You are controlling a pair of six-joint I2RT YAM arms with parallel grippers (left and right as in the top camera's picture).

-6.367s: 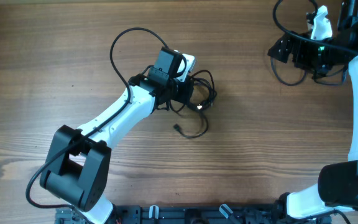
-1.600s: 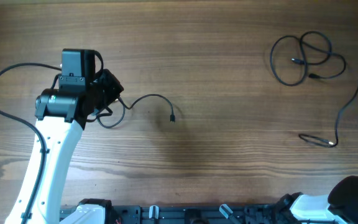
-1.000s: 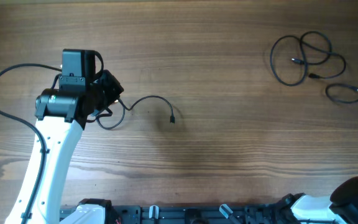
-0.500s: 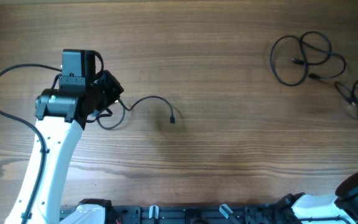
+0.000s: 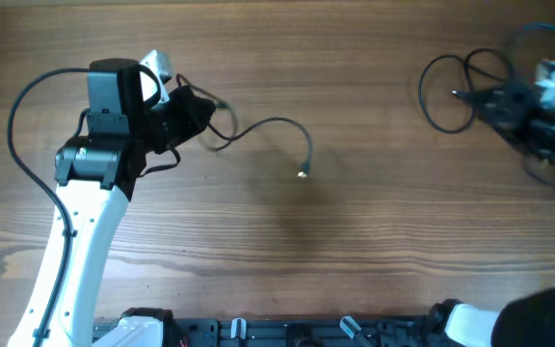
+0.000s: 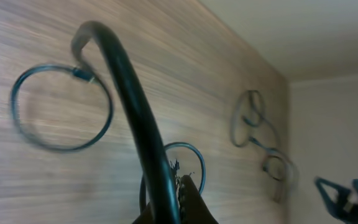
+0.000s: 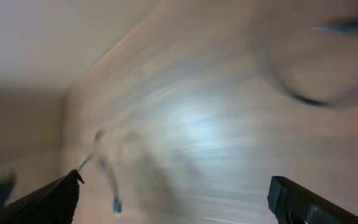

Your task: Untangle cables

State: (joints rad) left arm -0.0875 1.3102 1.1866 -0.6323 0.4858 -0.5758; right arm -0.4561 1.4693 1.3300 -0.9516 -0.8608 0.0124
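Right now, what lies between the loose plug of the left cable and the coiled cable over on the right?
Nothing: the overhead view shows only bare wooden table between the plug and the coiled cable.

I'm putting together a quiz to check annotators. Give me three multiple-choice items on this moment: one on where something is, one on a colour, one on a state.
1. Where is the looped cable?
A. Beside the left gripper
B. At the far right of the table, by the right gripper
C. At the table's centre

2. What colour is the held cable?
A. White
B. Red
C. Black

3. The right gripper is:
A. open
B. shut on a cable
C. shut on nothing

Answers:
1. B, because the overhead view shows its loops at the right edge, next to the right gripper.
2. C, because it runs as a thin black line from the left gripper.
3. A, because the right wrist view shows its jaws far apart.
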